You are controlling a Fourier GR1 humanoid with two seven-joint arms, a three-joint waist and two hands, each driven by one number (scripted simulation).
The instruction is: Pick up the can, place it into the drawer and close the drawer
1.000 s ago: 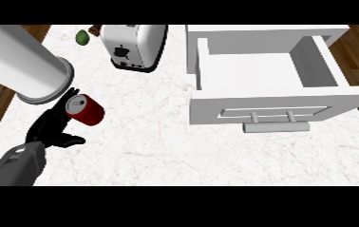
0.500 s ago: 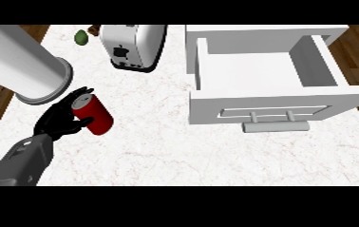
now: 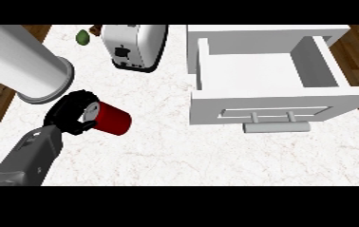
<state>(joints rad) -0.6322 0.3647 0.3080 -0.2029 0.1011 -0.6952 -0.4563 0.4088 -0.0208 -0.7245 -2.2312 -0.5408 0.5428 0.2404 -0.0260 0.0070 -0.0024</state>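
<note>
Red can is lying tilted in the left hand, whose black fingers are curling round its silver top end. Hand and can are sitting well to the left of the white drawer, which is standing open over the marbled table. Just left of the drawer, a toaster is standing, and a grey cylinder is rising just beside the hand.
</note>
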